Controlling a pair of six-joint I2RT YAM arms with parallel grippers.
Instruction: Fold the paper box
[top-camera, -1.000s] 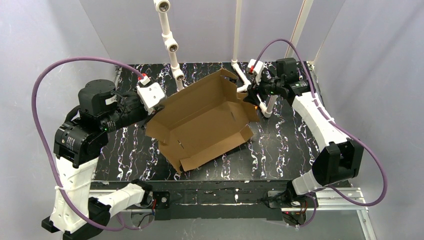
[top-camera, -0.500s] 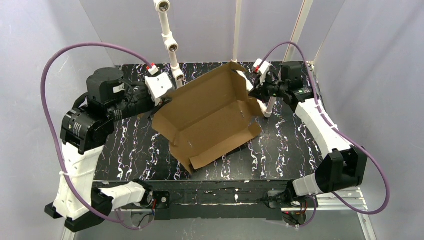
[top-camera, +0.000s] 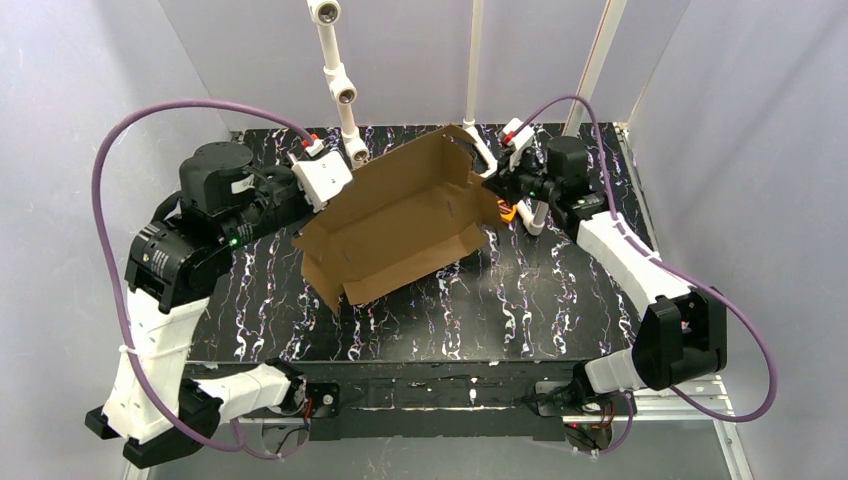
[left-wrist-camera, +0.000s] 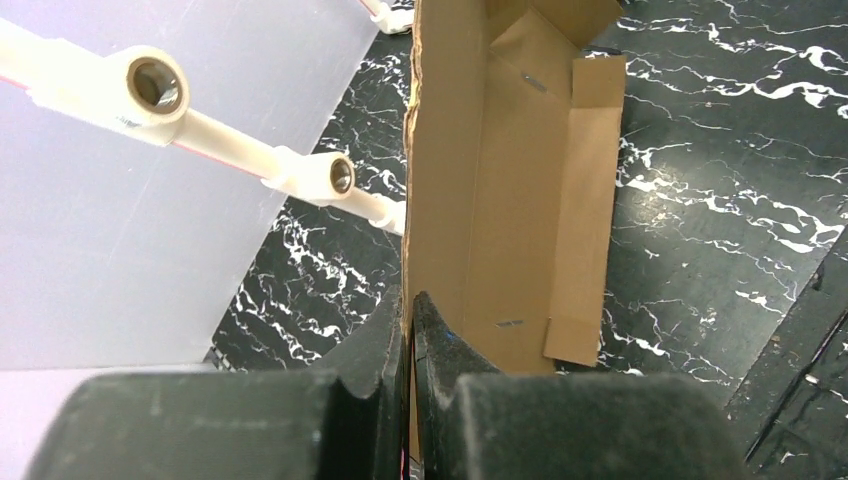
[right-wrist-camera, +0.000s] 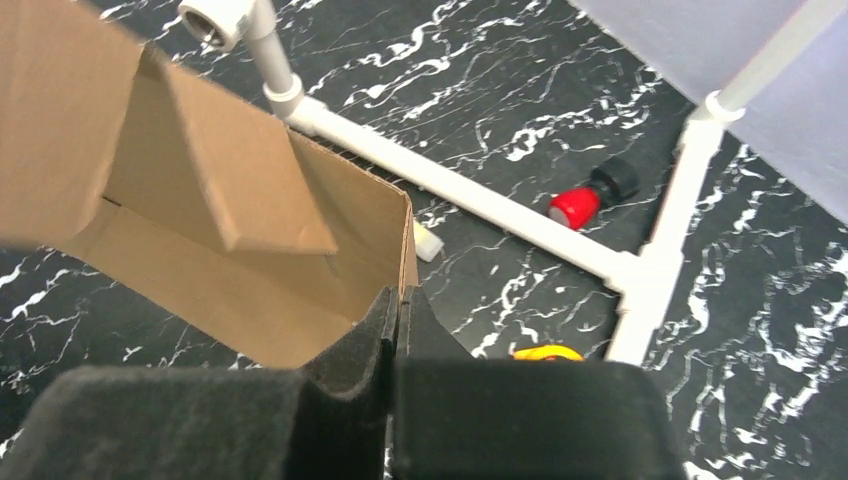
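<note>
The paper box (top-camera: 400, 215) sits over the far middle of the black marbled table (top-camera: 560, 290), strung between the two arms. Its open hollow is turned toward the near edge. Its tall back panel leans up toward the white PVC pipe frame (top-camera: 345, 95), and its long front flap reaches down toward the tabletop. The pictures do not show whether that lowest edge touches the table.

The left gripper (left-wrist-camera: 410, 303) is clamped on the box at its left end. In the left wrist view the two dark fingers are pressed together on the raw corrugated edge of the tall panel. That edge runs straight away from the fingertips, with the brown inside of the box lying to the right of it. Two open-ended pipe stubs stand just to the left of the panel, apart from it.

The right gripper (right-wrist-camera: 397, 297) is clamped on the box at the opposite, right end. In the right wrist view its fingers pinch the upright edge of the short end wall at a corner. The box's hollow and a loose inner flap spread away to the left of the fingertips.

Beyond that corner, a pipe runs across the table, with a red-capped piece (right-wrist-camera: 573, 206) lying behind it. A small orange item (top-camera: 508, 211) lies on the table just beside the right gripper.
</note>
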